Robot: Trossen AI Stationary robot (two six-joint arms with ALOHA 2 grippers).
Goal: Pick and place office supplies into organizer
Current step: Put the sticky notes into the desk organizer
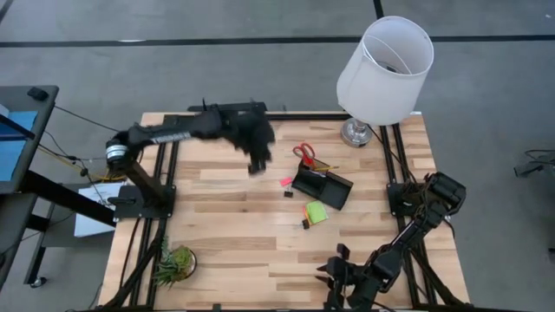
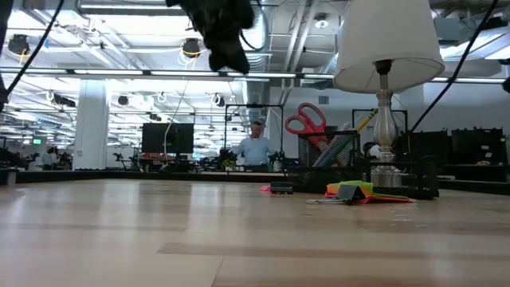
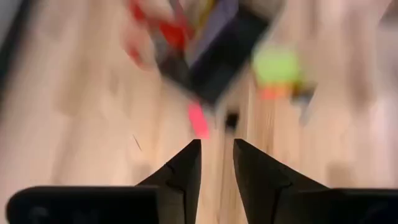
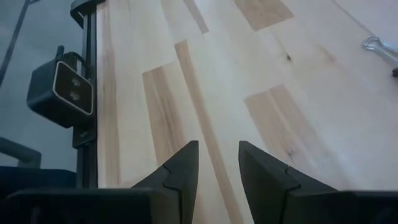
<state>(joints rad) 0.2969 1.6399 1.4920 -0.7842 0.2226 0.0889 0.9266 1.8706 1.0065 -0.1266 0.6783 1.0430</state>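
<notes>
High view shows the wooden worktop [image 1: 243, 234] with a white-shaded lamp [image 1: 384, 65] standing at its far right corner, the tallest thing near the work. Just beside the lamp's base, toward the middle, sits the black organizer [image 1: 323, 186], with red-handled scissors [image 1: 303, 154] and pencils standing in its taller back section. A small green plant [image 1: 176, 264] stands at the near left corner, well apart from everything else. The left hand [image 1: 257, 160] hangs above the worktop left of the organizer, its fingers [image 3: 186, 171] a narrow gap apart with nothing between them. The right hand [image 1: 334, 276] waits low at the near edge, right of centre, fingers likewise narrowly parted and empty. On the bare wood near the organizer's front lie a lime green sticky-note pad [image 1: 316, 212], a pink eraser [image 1: 285, 182] and small dark clips [image 1: 305, 224]. Nothing stands between the left hand and these loose items.
</notes>
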